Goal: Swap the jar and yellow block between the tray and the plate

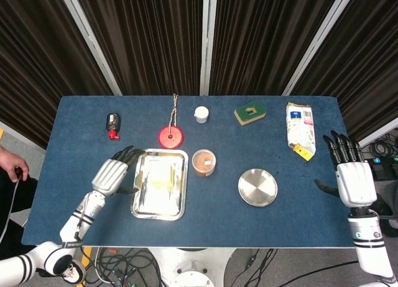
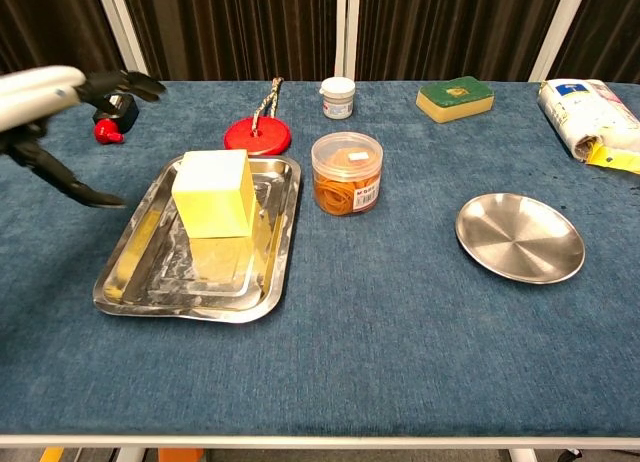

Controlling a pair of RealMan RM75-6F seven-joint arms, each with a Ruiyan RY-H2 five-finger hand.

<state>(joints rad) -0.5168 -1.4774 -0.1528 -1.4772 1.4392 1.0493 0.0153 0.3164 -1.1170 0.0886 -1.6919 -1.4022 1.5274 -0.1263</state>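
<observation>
The yellow block (image 1: 160, 177) (image 2: 212, 192) stands in the steel tray (image 1: 140, 203) (image 2: 130, 292) left of centre. Just right of the tray, on the cloth, is the clear jar (image 1: 203, 162) (image 2: 346, 172) of orange rubber bands. The round steel plate (image 1: 257, 187) (image 2: 520, 237) lies bare to the right. My left hand (image 1: 113, 173) (image 2: 45, 92) hovers by the tray's left edge, fingers spread and holding nothing. My right hand (image 1: 349, 175) is open, beyond the table's right edge, and shows only in the head view.
Along the back lie a black bottle with a red cap (image 1: 112, 123), a red disc with a rope (image 1: 170, 136), a small white pot (image 1: 201, 114), a green sponge (image 1: 249, 113) and a white packet (image 1: 300, 128).
</observation>
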